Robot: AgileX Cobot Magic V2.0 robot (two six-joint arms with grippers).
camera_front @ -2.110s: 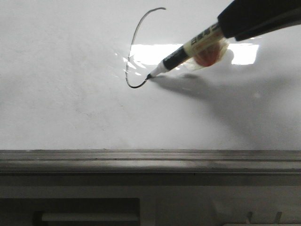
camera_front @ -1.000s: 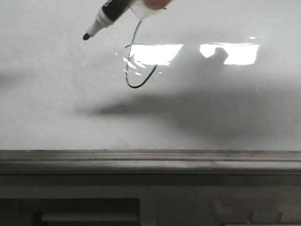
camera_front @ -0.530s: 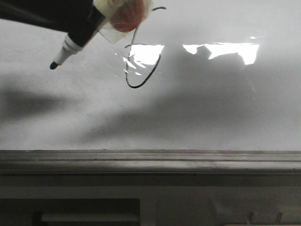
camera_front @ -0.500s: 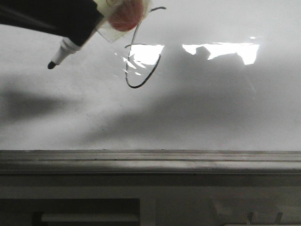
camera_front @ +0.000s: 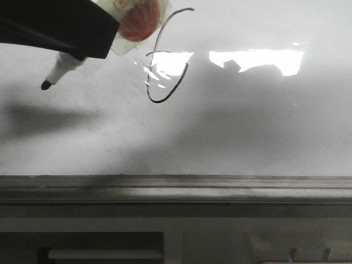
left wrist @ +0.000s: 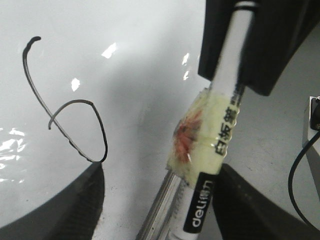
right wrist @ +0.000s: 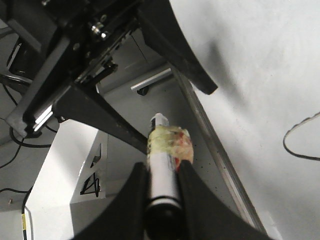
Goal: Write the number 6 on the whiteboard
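Observation:
The number 6 (camera_front: 157, 102) is a thin black line on the whiteboard (camera_front: 247, 126), with a tall curved stem and a small lower loop. It also shows in the left wrist view (left wrist: 75, 101) and partly in the right wrist view (right wrist: 285, 142). My right gripper (right wrist: 162, 170) is shut on a marker (right wrist: 161, 165) with yellowish tape round it. The marker (camera_front: 137, 19) is off the board, left of the 6, tip (camera_front: 45, 84) pointing down-left. My left gripper (left wrist: 160, 172) is open, its fingers (camera_front: 60, 27) on either side of the marker (left wrist: 220, 135).
A grey metal ledge (camera_front: 176, 190) runs along the board's lower edge, with a grey cabinet front (camera_front: 110, 247) below it. Bright glare patches (camera_front: 256, 58) lie right of the 6. A black cable (left wrist: 300, 175) hangs beside the board.
The marker finished the loop of the 6, lifted off the board and moved up and left. The left gripper's dark finger came in from the left around the marker.

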